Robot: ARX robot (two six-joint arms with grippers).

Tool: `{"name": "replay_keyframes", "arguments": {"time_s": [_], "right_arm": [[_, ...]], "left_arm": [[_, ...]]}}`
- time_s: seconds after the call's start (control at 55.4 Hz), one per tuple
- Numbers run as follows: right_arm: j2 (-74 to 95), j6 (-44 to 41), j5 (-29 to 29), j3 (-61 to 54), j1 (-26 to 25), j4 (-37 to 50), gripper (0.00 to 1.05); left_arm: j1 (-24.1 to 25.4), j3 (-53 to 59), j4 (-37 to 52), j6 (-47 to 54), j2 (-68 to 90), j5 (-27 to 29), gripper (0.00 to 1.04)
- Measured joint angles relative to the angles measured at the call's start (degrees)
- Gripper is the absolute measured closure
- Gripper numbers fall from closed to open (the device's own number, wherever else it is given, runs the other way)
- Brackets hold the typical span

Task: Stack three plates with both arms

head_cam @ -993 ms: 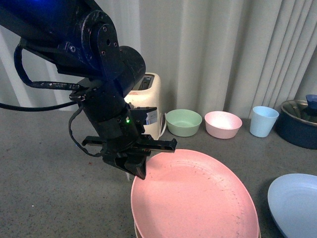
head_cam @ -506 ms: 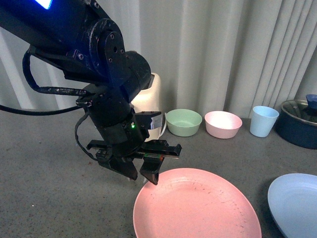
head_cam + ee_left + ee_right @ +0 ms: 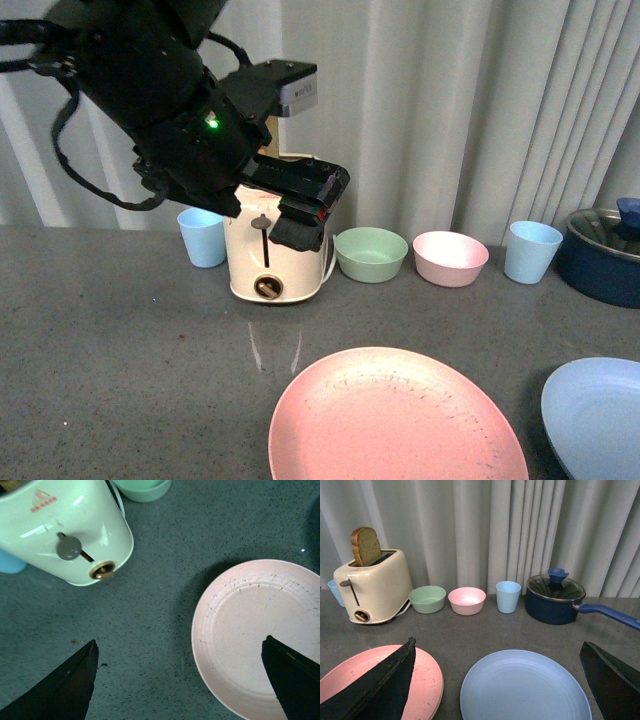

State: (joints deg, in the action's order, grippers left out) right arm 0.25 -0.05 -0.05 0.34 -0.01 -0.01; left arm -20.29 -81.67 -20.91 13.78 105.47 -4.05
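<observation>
Pink plate (image 3: 398,420), light blue plate (image 3: 595,415), two bowls (image 3: 371,247) (image 3: 450,255), two cups (image 3: 203,237) (image 3: 531,247), one toaster (image 3: 275,262)

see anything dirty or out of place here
The pink plate has dark specks or scuffs around its inner ring, clearest in the left wrist view. Nothing looks spilled or tipped.

2 plates show. The pink plate (image 3: 395,420) (image 3: 260,630) (image 3: 427,680), round, shallow and matte, lies flat and right way up in front of the toaster (image 3: 270,262), to its right; fine dark specks ring its inner face. The light blue plate (image 3: 595,410) (image 3: 525,685) lies flat farther right of the toaster, near the pink one, not touching.
</observation>
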Motion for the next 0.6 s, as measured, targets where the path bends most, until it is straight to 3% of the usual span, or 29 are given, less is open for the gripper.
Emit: {"name": "replay_keyframes", "arguments": {"time_s": [0.181, 0.253, 0.289, 0.397, 0.596], "right_arm": [[0.00, 0.00, 0.00, 0.00, 0.00, 0.00, 0.07], [0.00, 0.00, -0.04, 0.00, 0.00, 0.00, 0.07], [0.00, 0.00, -0.02, 0.00, 0.00, 0.00, 0.07], [0.00, 0.02, 0.11, 0.00, 0.00, 0.00, 0.07], [0.00, 0.00, -0.11, 0.00, 0.00, 0.00, 0.07]], "left_arm": [[-0.46, 10.36, 5.68, 1.77, -10.60, 1.77, 0.09], [-0.57, 23.63, 29.14, -4.11, -17.90, 16.35, 0.22], [0.63, 32.35, 42.60, -7.67, -23.43, 19.93, 0.31], [4.66, 46.84, 57.09, -11.58, -35.67, 19.19, 0.51], [9.01, 60.37, 60.48, -13.14, -43.43, 14.80, 0.89]]}}
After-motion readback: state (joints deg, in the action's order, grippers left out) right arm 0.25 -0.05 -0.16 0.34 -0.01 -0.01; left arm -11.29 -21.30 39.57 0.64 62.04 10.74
